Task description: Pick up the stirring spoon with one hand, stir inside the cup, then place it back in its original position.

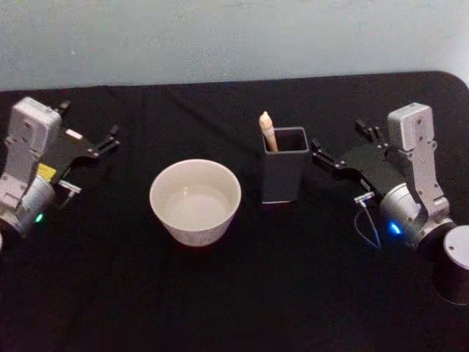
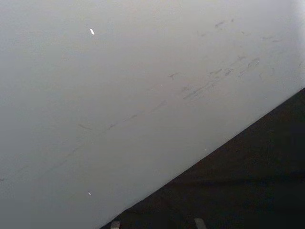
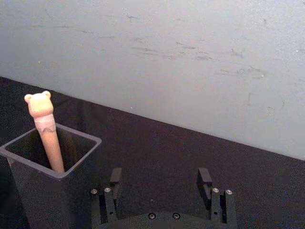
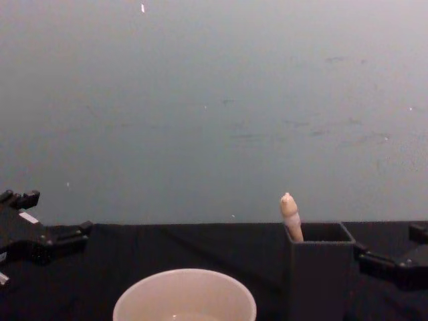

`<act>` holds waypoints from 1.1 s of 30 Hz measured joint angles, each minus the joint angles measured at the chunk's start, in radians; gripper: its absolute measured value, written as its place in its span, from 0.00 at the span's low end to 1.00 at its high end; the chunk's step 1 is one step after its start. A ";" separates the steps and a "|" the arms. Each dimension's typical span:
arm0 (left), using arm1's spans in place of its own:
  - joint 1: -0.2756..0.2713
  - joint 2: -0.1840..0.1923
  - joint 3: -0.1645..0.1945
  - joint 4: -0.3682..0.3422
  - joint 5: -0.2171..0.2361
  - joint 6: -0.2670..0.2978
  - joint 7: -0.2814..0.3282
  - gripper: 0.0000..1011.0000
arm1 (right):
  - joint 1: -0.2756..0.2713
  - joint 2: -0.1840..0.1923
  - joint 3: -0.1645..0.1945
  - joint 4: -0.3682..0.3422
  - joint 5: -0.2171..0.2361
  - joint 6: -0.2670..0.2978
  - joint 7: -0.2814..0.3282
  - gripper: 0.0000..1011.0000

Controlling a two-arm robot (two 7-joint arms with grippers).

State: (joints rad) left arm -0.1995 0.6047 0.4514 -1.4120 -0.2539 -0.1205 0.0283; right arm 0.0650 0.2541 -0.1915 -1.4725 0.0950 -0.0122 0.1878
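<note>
The stirring spoon (image 1: 267,130) stands in the dark holder box (image 1: 283,174), right of the cup (image 1: 195,201) on the black surface (image 1: 234,293). The right end effector (image 1: 330,150) sits just right of the box, open and empty; the left end effector (image 1: 99,150), far left, is open and empty too.

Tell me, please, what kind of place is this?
Probably a robot test bench, not a home kitchen: a table under black cloth against a bare scuffed wall, with only a cup, a grey holder box and a stirring spoon between two arms.

Stirring spoon (image 1: 267,130) stands in holder box (image 1: 284,176), right of cup (image 1: 195,202).
</note>
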 joint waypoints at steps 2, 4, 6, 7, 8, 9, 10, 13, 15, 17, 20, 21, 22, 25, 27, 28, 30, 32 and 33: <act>0.000 0.000 0.000 0.000 0.000 0.000 0.000 0.99 | 0.000 0.000 0.000 0.000 0.000 0.000 0.000 0.99; 0.000 0.000 0.000 0.000 0.000 0.000 0.000 0.99 | 0.000 0.000 0.000 0.000 0.000 0.000 0.000 0.99; 0.000 0.000 0.000 0.000 0.000 0.000 0.000 0.99 | 0.000 0.000 0.000 0.000 0.001 -0.001 0.000 0.99; 0.000 0.000 0.000 0.000 0.000 0.000 0.000 0.99 | 0.000 0.000 0.000 0.000 0.001 -0.001 0.000 0.99; 0.000 0.000 0.000 0.000 0.000 0.000 0.000 0.99 | 0.000 0.000 0.000 0.000 0.001 -0.001 0.000 0.99; 0.000 0.000 0.000 0.000 0.000 0.000 0.000 0.99 | 0.000 0.000 0.000 0.000 0.001 -0.001 0.000 0.99; 0.000 0.000 0.000 0.000 0.000 0.000 0.000 0.99 | 0.000 0.000 0.000 0.000 0.001 -0.001 0.000 0.99; 0.000 0.000 0.000 0.000 0.000 0.000 0.000 0.99 | 0.000 0.000 0.000 0.000 0.001 -0.001 0.000 0.99; 0.000 0.000 0.000 0.000 0.000 0.000 0.000 0.99 | 0.000 0.000 0.000 0.000 0.001 -0.001 0.000 0.99; 0.000 0.000 0.000 0.000 0.000 0.000 0.000 0.99 | 0.000 0.000 0.000 0.000 0.001 -0.001 0.000 0.99; 0.000 0.000 0.000 0.000 0.000 0.000 0.000 0.99 | 0.000 0.000 0.000 0.000 0.001 -0.001 0.000 0.99; 0.000 0.000 0.000 0.000 0.000 0.000 0.000 0.99 | 0.000 0.000 0.000 0.000 0.001 -0.001 0.000 0.99; 0.000 0.000 0.000 0.000 0.000 0.000 0.000 0.99 | 0.000 0.000 0.000 0.000 0.001 -0.001 0.000 0.99; 0.000 0.000 0.000 0.000 0.000 0.000 0.000 0.99 | 0.000 0.000 0.000 0.000 0.001 -0.001 0.000 0.99; 0.000 0.000 0.000 0.000 0.000 0.000 0.000 0.99 | 0.000 0.000 0.000 0.000 0.001 -0.001 0.000 0.99; 0.000 0.000 0.000 0.000 0.000 0.000 0.000 0.99 | 0.000 0.000 0.000 0.000 0.001 -0.001 0.000 0.99; 0.000 0.000 0.000 0.000 0.000 0.000 0.000 0.99 | 0.000 0.000 0.000 0.000 0.001 -0.001 0.000 0.99; 0.000 0.000 0.000 0.000 0.000 0.000 0.000 0.99 | 0.000 0.000 0.000 0.000 0.001 -0.001 0.000 0.99; 0.000 0.000 0.000 0.000 0.000 0.000 0.000 0.99 | 0.000 0.000 0.000 0.000 0.001 -0.001 0.000 0.99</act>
State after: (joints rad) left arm -0.1995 0.6047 0.4514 -1.4120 -0.2539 -0.1206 0.0283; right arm 0.0650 0.2541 -0.1915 -1.4728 0.0962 -0.0129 0.1877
